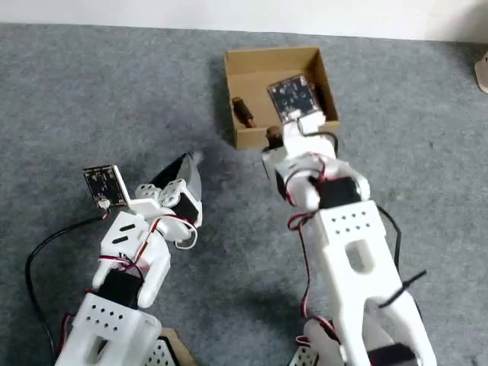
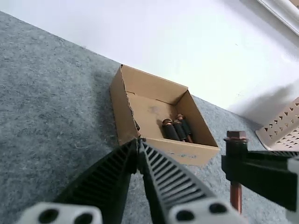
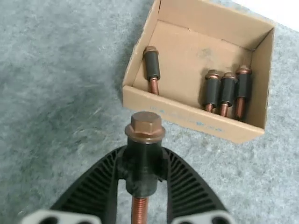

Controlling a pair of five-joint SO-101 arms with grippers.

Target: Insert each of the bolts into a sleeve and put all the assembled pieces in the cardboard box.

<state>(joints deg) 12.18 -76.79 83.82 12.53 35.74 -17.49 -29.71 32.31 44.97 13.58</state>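
The bolt (image 3: pixel 145 127) sits inside its black sleeve (image 3: pixel 141 170). My right gripper (image 3: pixel 142 157) is closed on the sleeve, with the copper head standing out beyond the fingers and the threaded end behind them. This piece is just outside the cardboard box (image 3: pixel 187 115), in front of its near wall and not yet over the opening. On the floor of the box lie four assembled pieces: one alone (image 3: pixel 152 70) along one side wall, and three together (image 3: pixel 226 91) close to the opposite side wall.

The step in hand, as I judge it, is to bring this piece into the box. To do it well, I should first rise enough that the threaded end passes over the near wall without hitting it. The cardboard looks light, and a push could slide the box on the grey carpet (image 3: pixel 56 70). Then I should go over the free floor between the single piece and the group of three, come low, and open the fingers only there, so the piece does not bounce. I hold only the sleeve, so I must not tip the head downward, or the bolt may slip out.

My left gripper (image 2: pixel 139 148) is to the side of the box, well apart from it, with the jaws pressed together and nothing between them. I would leave it there.
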